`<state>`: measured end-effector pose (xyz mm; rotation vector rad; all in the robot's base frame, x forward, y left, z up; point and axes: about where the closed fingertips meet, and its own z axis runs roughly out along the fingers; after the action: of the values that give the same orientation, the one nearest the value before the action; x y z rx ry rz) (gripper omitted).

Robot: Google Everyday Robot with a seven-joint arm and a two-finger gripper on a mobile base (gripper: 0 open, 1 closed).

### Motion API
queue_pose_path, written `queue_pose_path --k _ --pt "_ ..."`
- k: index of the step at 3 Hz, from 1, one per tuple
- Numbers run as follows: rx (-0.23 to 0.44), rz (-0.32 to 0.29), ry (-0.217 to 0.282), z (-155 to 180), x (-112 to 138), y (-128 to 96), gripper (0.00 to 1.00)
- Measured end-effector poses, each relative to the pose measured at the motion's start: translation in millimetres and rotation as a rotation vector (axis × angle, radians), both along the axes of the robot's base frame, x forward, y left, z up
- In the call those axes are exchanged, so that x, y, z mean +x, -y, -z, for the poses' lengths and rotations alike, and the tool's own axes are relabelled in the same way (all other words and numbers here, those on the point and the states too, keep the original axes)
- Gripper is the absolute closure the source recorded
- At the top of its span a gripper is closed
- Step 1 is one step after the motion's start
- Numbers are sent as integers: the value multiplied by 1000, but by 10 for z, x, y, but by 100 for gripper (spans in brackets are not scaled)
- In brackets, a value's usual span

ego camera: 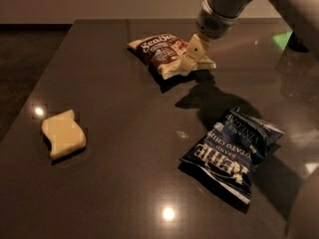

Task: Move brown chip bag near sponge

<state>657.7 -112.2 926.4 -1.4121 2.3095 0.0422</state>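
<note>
Single view only. Camera sat high, on near side of bench (124, 183), tilted down and facing 12 o'clock toward far edge, with wall strip beyond. Range fairly close: bench filled most of frame, near edge cut off, floor showing at 10 o'clock. Arm (224, 6) occupied 1 o'clock corner. Hand (191, 59) sat toward 12 o'clock from frame centre, at right end of brown chip bag (159, 51). Sponge (63, 134) lay at 9 o'clock, dark blue chip bag (232, 153) at 4 o'clock, nearest lens.
</note>
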Motion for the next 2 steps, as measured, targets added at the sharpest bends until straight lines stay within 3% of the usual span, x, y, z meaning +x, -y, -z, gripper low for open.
queue_pose_path --k 2 --pt "29 86 -51 220 497 50 0"
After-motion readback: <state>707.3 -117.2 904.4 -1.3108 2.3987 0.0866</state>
